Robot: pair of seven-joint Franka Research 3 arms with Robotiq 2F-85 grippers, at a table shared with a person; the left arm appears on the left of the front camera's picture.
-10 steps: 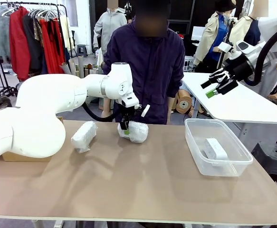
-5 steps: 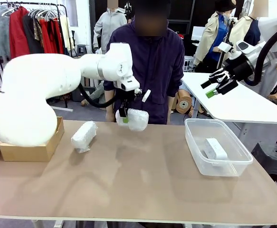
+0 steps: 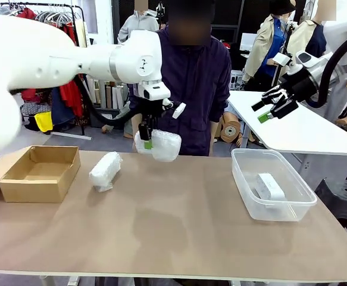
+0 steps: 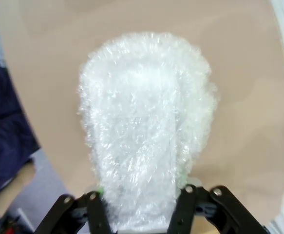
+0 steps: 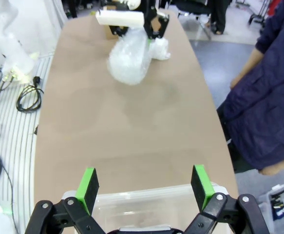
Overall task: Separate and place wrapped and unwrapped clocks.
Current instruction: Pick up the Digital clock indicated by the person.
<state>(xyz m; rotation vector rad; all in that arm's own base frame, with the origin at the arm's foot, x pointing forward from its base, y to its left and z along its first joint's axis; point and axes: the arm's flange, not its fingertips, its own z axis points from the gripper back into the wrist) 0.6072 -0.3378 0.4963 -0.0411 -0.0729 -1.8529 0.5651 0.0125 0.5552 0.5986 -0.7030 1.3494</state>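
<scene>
At left sits a cardboard box, then 1 bubble-wrapped clock lying on the table. The left arm reaches in, wrist pointing down, its left gripper clamped on the other wrapped clock, clear of the table. The bare clock lies in a clear tub; high over it the right gripper hangs wide open, empty

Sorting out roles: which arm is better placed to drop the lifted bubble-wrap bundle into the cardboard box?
Left, probably. The left gripper is shut on the bundle, and the cardboard box sits on that side. The right gripper hangs open near the clear bin.
</scene>
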